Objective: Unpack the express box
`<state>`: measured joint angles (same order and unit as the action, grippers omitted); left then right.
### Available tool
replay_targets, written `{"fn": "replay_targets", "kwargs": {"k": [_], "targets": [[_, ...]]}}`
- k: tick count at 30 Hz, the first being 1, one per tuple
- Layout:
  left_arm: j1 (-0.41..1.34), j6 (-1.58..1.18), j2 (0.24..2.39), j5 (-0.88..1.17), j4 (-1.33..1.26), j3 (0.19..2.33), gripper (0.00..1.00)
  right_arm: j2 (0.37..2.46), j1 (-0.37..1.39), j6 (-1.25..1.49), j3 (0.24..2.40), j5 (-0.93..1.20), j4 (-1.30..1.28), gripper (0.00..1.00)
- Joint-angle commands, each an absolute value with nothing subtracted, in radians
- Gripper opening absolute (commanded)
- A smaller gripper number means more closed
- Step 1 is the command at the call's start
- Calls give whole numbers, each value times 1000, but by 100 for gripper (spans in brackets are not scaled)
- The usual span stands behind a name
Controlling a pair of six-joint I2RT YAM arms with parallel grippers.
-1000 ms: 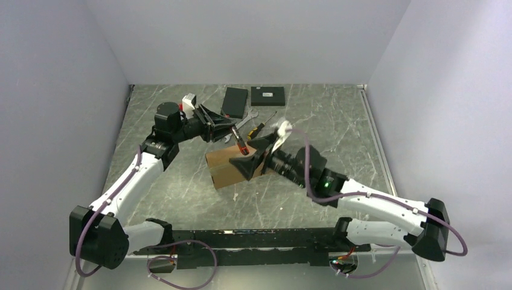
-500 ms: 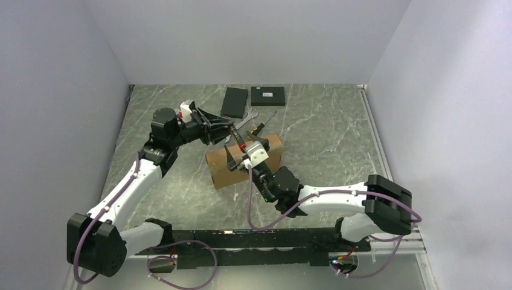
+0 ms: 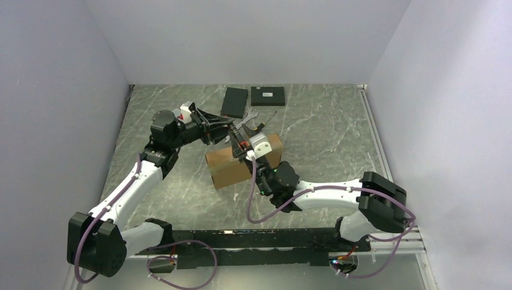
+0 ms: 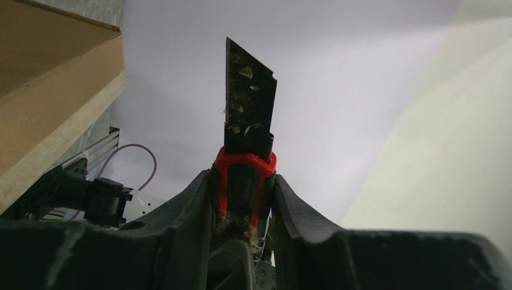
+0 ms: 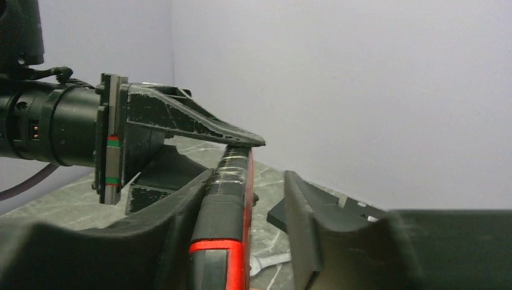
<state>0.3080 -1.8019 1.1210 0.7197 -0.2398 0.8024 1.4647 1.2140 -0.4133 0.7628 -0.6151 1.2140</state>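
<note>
The closed plain brown cardboard express box (image 3: 223,168), contents hidden, lies mid-frame beneath the left gripper (image 4: 244,178) clenching a red-and-black utility knife (image 4: 249,109) and the right gripper (image 5: 253,181), parted around its handle.

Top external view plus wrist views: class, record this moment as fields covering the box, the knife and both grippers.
express box: closed, on table
utility knife: blade out, off the table
left gripper: shut on utility knife
right gripper: open around utility knife, gap at one finger
black boxes: two, at far edge
</note>
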Motion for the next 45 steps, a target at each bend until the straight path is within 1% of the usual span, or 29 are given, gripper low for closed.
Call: {"fn": "replay_targets", "kwargs": {"k": [1, 2, 3, 4, 5, 7, 8, 9, 12, 14, 16, 17, 18, 19, 21, 24, 26, 29, 33, 41, 45], "targets": [[307, -1834, 1098, 744, -332, 801, 0, 1490, 1200, -404, 829, -635, 1266, 42], [307, -1825, 1100, 747, -324, 804, 0, 1490, 1198, -402, 831, -628, 1259, 29], [307, -1816, 1102, 751, -325, 805, 0, 1490, 1197, -397, 838, -635, 1246, 9], [306, -1811, 1105, 757, -339, 803, 1, 1491, 1195, -393, 848, -645, 1221, 0], [305, -1806, 1111, 762, -365, 798, 14, 1485, 1194, -385, 849, -646, 1202, 0], [297, -1788, 1116, 772, -416, 782, 63, 1458, 1191, -358, 829, -669, 1198, 0], [291, -1765, 1113, 776, -423, 775, 90, 1438, 1187, -333, 820, -690, 1186, 0], [279, -1727, 1106, 785, -408, 773, 98, 1411, 1179, -298, 817, -699, 1138, 0], [220, -1502, 1059, 813, -181, 823, 100, 1290, 1143, -110, 846, -705, 849, 0], [165, -1285, 1003, 805, 49, 893, 100, 1210, 1075, 79, 897, -642, 553, 0], [120, -1044, 963, 738, 308, 989, 99, 1113, 967, 230, 905, -511, 372, 0], [112, -919, 946, 689, 439, 1038, 99, 1075, 906, 296, 909, -414, 292, 0], [110, -806, 931, 640, 516, 1088, 100, 1042, 845, 350, 915, -311, 226, 0], [110, -689, 917, 607, 562, 1130, 99, 1019, 784, 389, 927, -179, 167, 0], [110, -559, 892, 609, 584, 1183, 99, 1011, 689, 416, 989, 37, 37, 0], [110, -430, 884, 741, 565, 1256, 100, 1069, 620, 357, 1140, 317, -215, 0], [110, -399, 899, 847, 540, 1291, 99, 1113, 596, 317, 1232, 475, -316, 0], [113, -407, 933, 993, 490, 1312, 100, 1138, 574, 327, 1251, 712, -310, 0], [142, -460, 968, 1129, 423, 1287, 99, 1192, 575, 370, 1254, 903, -265, 0], [337, -387, 1055, 1090, 530, 1265, 99, 1227, 583, 453, 1224, 1027, -136, 0], [397, -356, 1091, 1089, 553, 1261, 92, 1228, 593, 483, 1201, 1043, -93, 0]]}}
